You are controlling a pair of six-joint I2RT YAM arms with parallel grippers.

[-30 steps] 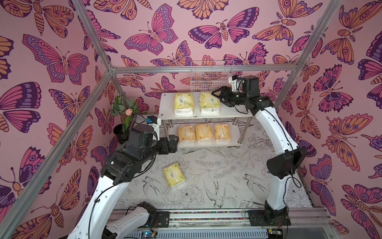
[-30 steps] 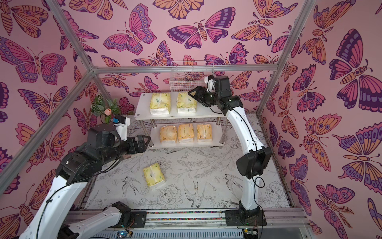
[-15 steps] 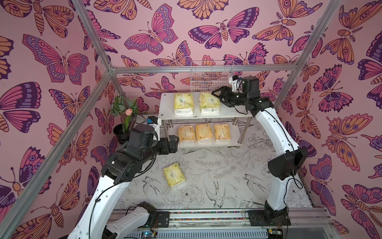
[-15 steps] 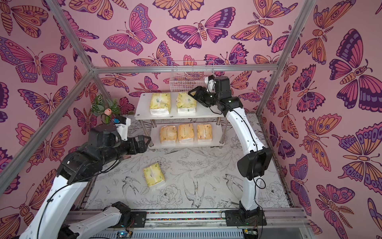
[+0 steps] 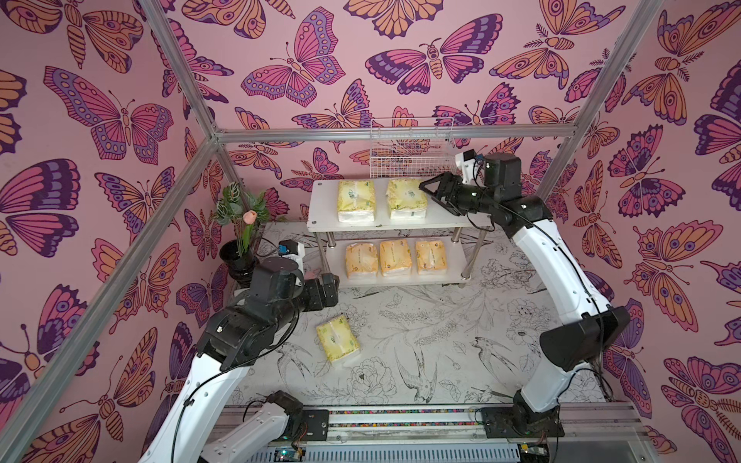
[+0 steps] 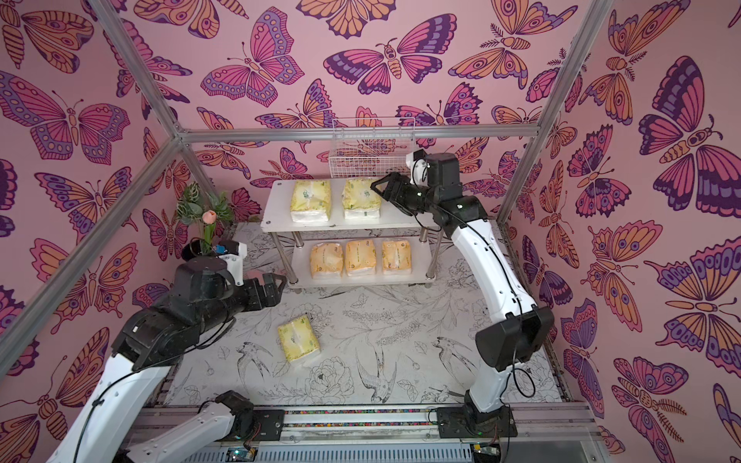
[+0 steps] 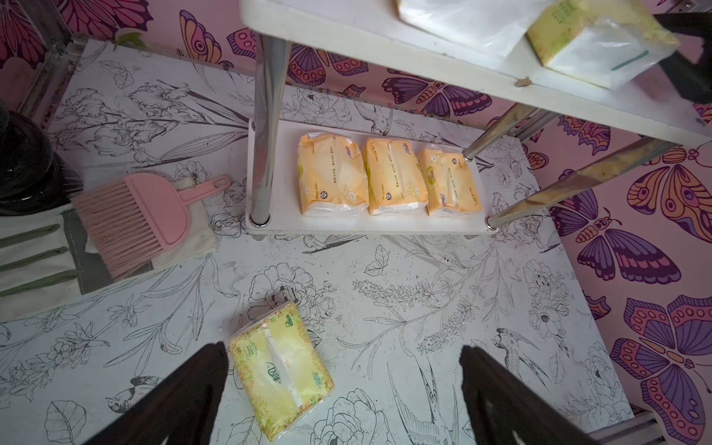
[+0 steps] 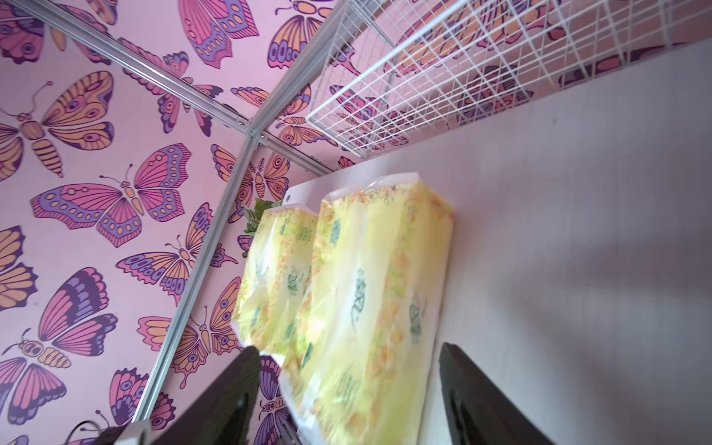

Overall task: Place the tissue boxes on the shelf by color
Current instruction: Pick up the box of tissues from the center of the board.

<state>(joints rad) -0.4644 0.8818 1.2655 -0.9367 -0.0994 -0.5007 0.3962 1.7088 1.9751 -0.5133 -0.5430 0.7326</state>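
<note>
Right wrist view: the right claw [image 8: 348, 346] stands released, fingers [image 8: 223, 397] either side of a yellow tissue pack [image 8: 370, 300] on the shelf [image 8: 578, 231]'s top board. The left claw [image 7: 343, 346] gapes wide over a loose pack [image 7: 281, 366], lower centre, on the table [image 7: 424, 277].

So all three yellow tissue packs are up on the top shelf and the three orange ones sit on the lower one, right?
Not quite: only two yellow packs are on the top board of the shelf; the third yellow pack lies on the table in front, as both top views show. The three orange packs do sit below.
</note>
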